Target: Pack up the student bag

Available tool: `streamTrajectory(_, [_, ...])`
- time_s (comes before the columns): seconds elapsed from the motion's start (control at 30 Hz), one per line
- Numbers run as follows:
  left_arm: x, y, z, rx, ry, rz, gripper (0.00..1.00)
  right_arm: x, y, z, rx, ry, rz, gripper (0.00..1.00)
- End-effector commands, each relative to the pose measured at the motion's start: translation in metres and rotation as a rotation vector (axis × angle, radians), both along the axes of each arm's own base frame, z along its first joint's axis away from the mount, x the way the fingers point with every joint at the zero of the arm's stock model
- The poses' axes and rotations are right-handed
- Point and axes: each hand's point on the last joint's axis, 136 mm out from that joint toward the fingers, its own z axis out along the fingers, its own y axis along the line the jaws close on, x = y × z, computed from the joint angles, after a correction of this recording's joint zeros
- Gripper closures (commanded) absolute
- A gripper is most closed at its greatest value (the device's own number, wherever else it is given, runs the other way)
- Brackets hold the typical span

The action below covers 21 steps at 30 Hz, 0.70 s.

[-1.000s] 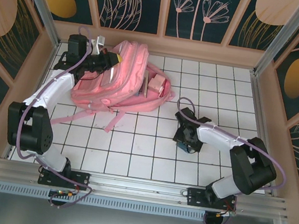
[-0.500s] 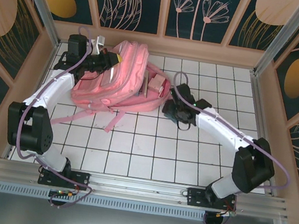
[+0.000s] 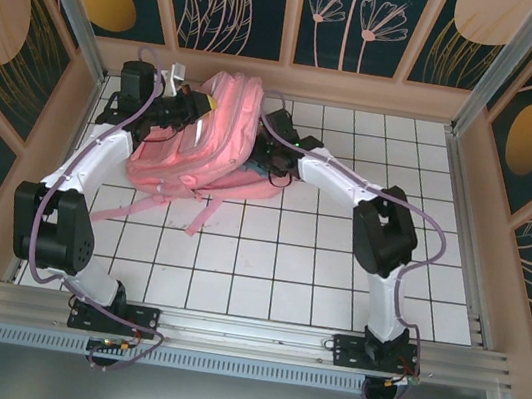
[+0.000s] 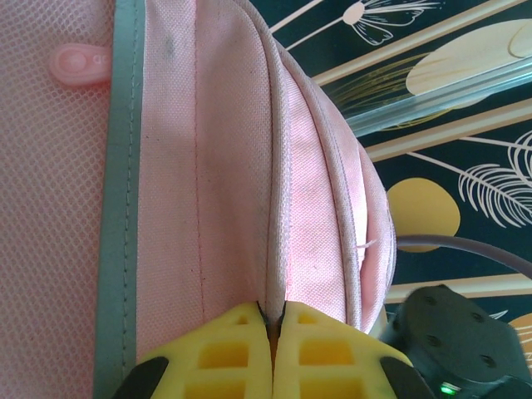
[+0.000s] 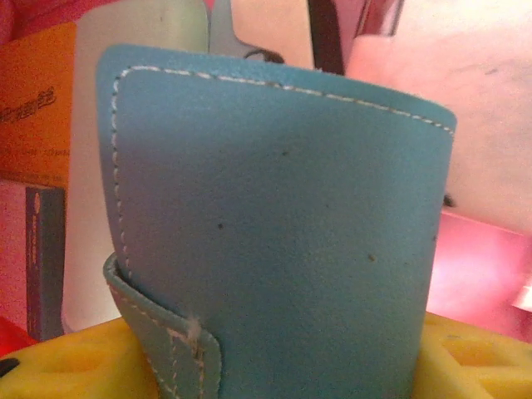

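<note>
Right wrist view: the right pincer (image 5: 266, 370) grips a teal stitched case (image 5: 274, 208) at the mouth of the student bag (image 3: 209, 145), far-left on the bench (image 3: 336, 271), the left pincer (image 4: 273, 345) pinching its fabric; next, likely push in and release.

A lab-style robot test cell: a white gridded tabletop (image 3: 286, 264) boxed in by aluminium rails (image 3: 244, 336) and dark, leaf-printed wall panels (image 3: 366, 18).
</note>
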Motion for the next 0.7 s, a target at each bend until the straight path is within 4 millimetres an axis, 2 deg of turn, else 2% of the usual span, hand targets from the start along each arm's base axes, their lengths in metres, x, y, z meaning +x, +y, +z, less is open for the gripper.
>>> streamTrajectory(0.0, [-0.002, 0.001, 0.046, -0.01, -0.15, 0.003, 1.0, -0.002, 0.033, 0.012, 0.115, 0.014, 0.016, 0.33])
streamTrajectory(0.13, [-0.003, 0.002, 0.044, -0.007, -0.148, 0.002, 1.0, -0.01, 0.048, 0.003, 0.135, 0.045, 0.043, 0.2])
streamTrajectory(0.23, [-0.003, 0.001, 0.042, -0.008, -0.143, -0.002, 1.0, -0.012, 0.046, 0.007, 0.115, 0.028, 0.04, 0.05])
streamTrajectory(0.27, [-0.002, 0.001, 0.041, -0.008, -0.142, -0.002, 1.0, -0.012, 0.043, 0.009, 0.108, 0.021, 0.034, 0.04])
streamTrajectory(0.4, [-0.001, 0.0, 0.04, -0.01, -0.142, -0.005, 1.0, -0.012, 0.026, 0.017, 0.064, -0.008, -0.006, 0.07])
streamTrajectory(0.53, [-0.001, 0.0, 0.04, -0.007, -0.143, -0.005, 1.0, -0.018, 0.004, 0.017, -0.006, -0.014, -0.044, 0.13])
streamTrajectory(0.67, [-0.001, 0.001, 0.038, -0.003, -0.14, -0.004, 1.0, -0.026, -0.008, 0.011, -0.035, -0.008, -0.045, 0.27])
